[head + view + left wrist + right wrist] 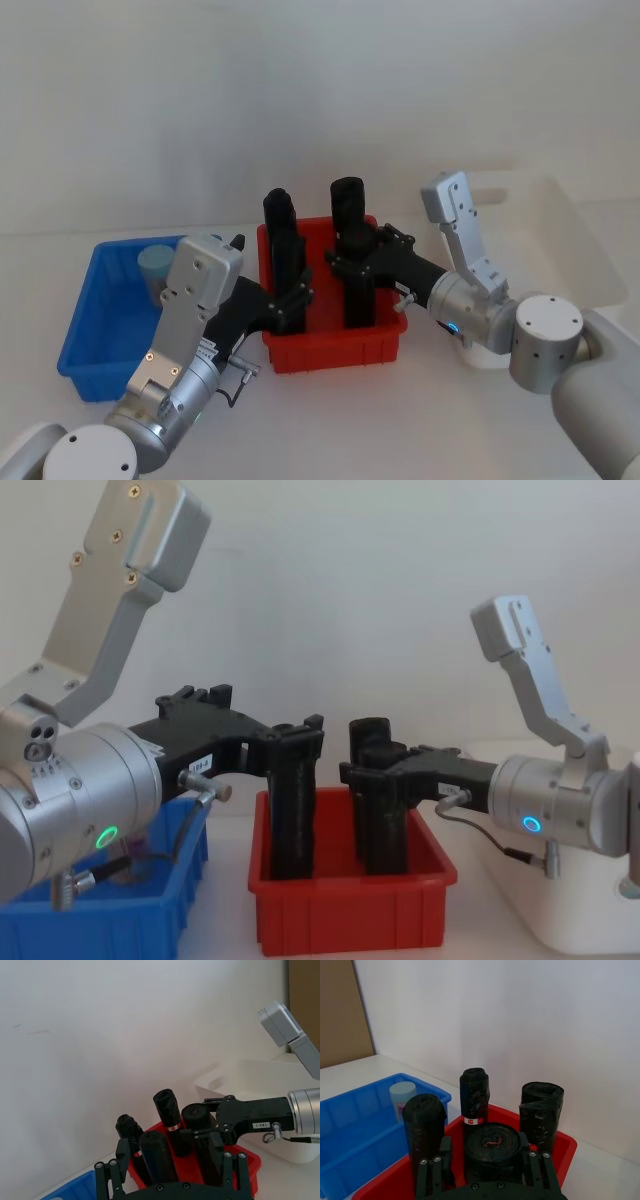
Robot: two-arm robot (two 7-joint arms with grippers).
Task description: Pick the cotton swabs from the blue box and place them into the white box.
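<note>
Head view: left pincer (293,296) is open at the black rolls and right pincer (352,262) is closing on one.

Black rolls (350,250) fill a red bin (335,348); the blue box (95,320) holds a pale-blue-capped jar (156,266).

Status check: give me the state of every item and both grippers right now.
Cotton swabs: one jar, upright in the blue box.
Blue box: holds the jar.
White box: no swabs seen inside.
Black rolls: upright in the red bin.
Left gripper: open.
Right gripper: closing on a roll.
</note>
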